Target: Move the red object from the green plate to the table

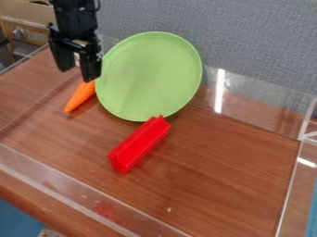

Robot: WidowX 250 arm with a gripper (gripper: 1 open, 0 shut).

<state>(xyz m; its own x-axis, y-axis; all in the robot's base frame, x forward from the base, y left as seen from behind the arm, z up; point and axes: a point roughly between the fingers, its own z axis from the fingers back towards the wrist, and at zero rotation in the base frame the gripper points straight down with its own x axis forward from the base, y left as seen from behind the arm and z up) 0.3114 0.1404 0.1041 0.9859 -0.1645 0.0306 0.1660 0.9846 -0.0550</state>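
A robot's black claw (77,72) hangs over the far left part of a glossy reddish-brown wood-grain table (205,176), seen from above at a slant. Its two dark fingers are spread apart and point downward, with nothing pinched between them. The arm enters from the top edge, left of centre.

Just to the right of the claw is the green plate (150,76), large, round, flat and light lime in colour, toward the back of the table. It is the widest item in view.

The red object (140,144), a bright elongated bar with a groove along its length, is near the middle of the table. It lies slantwise, its far end pointing up and to the right, right at the plate's near edge; whether that end touches the rim is hard to tell. Nearly all of the bar's length is on the wood, outside the plate.

An orange carrot (81,95) lies to the left of the plate, below the claw in the view, its wide end close to the plate's left edge and its narrow tip pointing down and to the left. The claw is apart from the red bar.

Low clear acrylic walls (254,95) edge the table. Behind it stands a grey textured panel (235,37), and at the upper left is a light wooden structure (28,13).
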